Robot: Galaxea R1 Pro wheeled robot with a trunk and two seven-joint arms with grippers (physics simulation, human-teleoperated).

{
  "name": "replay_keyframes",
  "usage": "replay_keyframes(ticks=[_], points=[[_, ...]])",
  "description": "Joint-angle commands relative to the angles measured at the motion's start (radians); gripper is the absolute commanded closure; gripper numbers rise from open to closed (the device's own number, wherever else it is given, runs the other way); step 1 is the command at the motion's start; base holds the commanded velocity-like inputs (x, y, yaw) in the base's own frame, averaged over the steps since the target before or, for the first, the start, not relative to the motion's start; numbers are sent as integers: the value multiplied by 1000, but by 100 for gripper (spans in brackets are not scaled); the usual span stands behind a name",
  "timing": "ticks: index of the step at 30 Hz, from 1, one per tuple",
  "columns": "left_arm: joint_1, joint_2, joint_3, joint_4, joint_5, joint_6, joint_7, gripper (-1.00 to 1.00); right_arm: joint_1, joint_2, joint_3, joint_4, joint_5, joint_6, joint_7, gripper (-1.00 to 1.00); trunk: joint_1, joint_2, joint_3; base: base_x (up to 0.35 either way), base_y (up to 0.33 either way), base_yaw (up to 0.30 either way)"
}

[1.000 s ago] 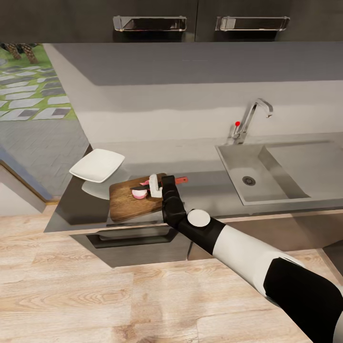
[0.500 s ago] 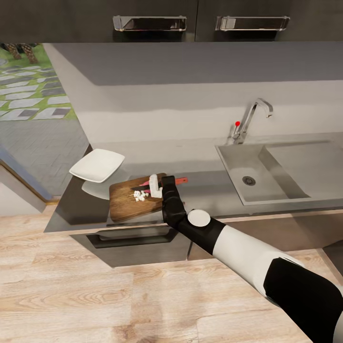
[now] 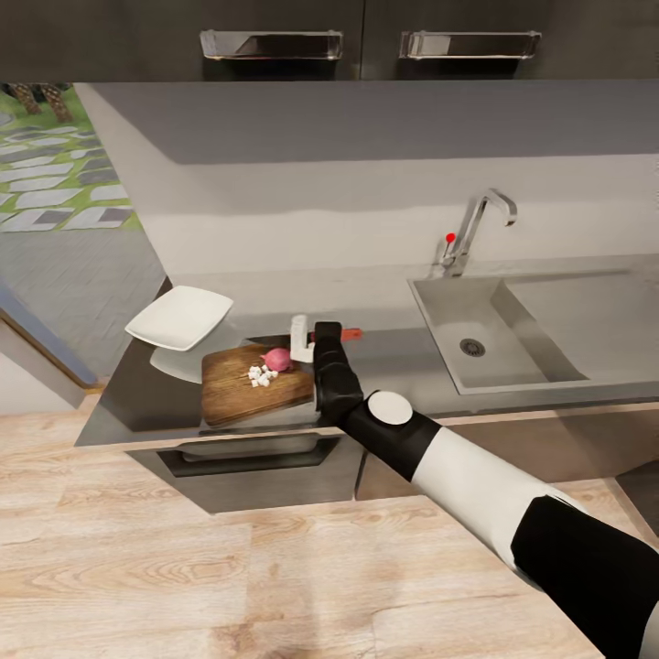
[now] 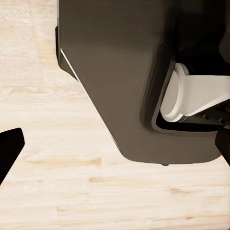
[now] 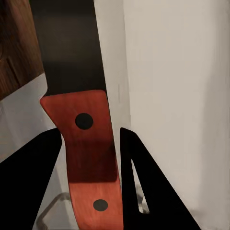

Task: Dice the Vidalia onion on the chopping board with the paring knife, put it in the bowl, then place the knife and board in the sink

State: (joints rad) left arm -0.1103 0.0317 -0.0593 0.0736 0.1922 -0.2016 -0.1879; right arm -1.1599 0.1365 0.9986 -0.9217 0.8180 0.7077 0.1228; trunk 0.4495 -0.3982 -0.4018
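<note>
Since a moment ago the right gripper (image 3: 302, 337) has lifted the paring knife (image 3: 340, 336) off the chopping board (image 3: 254, 394) and drawn it back over the board's far edge. Its fingers are pinched on the red-brown handle (image 5: 88, 143), the dark blade pointing left, toward the bowl (image 3: 180, 318). On the board sit a small pink remnant of the Vidalia onion (image 3: 277, 359) and, just beside it, a scatter of white diced pieces (image 3: 260, 374). The bowl perches at the countertop (image 3: 384, 361) corner, beside the board. The sink (image 3: 499, 339) lies well to the right. Whether the left gripper's fingers are spread, I cannot tell.
</note>
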Motion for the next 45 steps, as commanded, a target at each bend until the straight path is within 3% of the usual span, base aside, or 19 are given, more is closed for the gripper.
replay_keyframes(ticks=[1,9,16,32,33,45], points=[[-2,0,-7,5,10,-7,-6,-100,-1,0,3,-1,9,6,10,100,1,-2,-2,0,-17,0],[-28,-17,-9,13,10,-8,-18,-100,16,26,-4,-4,9,-3,7,100,1,-2,-2,0,-3,0],[-17,-18,-9,3,6,-9,-18,-100,20,-1,-6,-29,51,1,3,100,1,-2,-2,0,0,0],[-17,-18,-8,1,1,-11,-19,-100,20,-2,-14,-40,144,0,0,100,1,-2,-2,0,0,0],[-17,-18,-8,1,2,-11,-19,-100,20,-1,-15,-40,168,0,0,100,1,-2,-2,0,0,0],[-17,-7,-10,2,1,-17,-39,-100,20,0,-14,-43,168,0,-2,100,1,-2,-2,0,0,0]])
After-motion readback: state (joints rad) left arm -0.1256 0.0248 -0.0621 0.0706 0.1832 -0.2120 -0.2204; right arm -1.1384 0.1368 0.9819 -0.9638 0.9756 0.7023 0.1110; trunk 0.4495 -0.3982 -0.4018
